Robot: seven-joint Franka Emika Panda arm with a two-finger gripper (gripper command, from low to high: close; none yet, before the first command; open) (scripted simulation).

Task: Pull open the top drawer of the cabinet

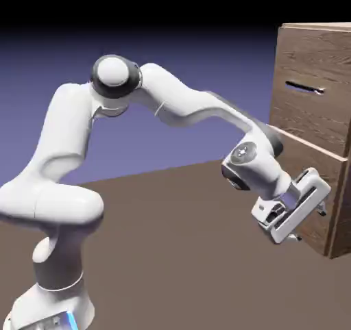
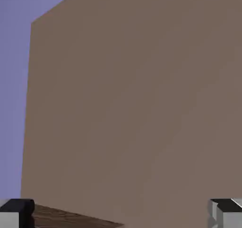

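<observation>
Grey fingertips (image 2: 16,212) sit at the bottom corners of my hand view, far apart with nothing between them, so my end effector (image 1: 310,227) is spread open and empty. The top drawer (image 1: 312,92) is up at the exterior view's right, high on the cabinet (image 1: 336,205), its thin dark bar handle (image 1: 304,87) well above my end effector. My fingers are down beside the lower drawer (image 1: 322,192), whose front seems to stand out a little from the cabinet face, though from this angle I can't be sure. So I judge the task barely begun: the top drawer looks shut and its handle untouched; I must climb, close on the bar and pull. Wood grain runs brown and streaky across flat, square-edged fronts. Around it the worktop (image 1: 171,253) is smooth, matte brown, and fills most of my hand view.
</observation>
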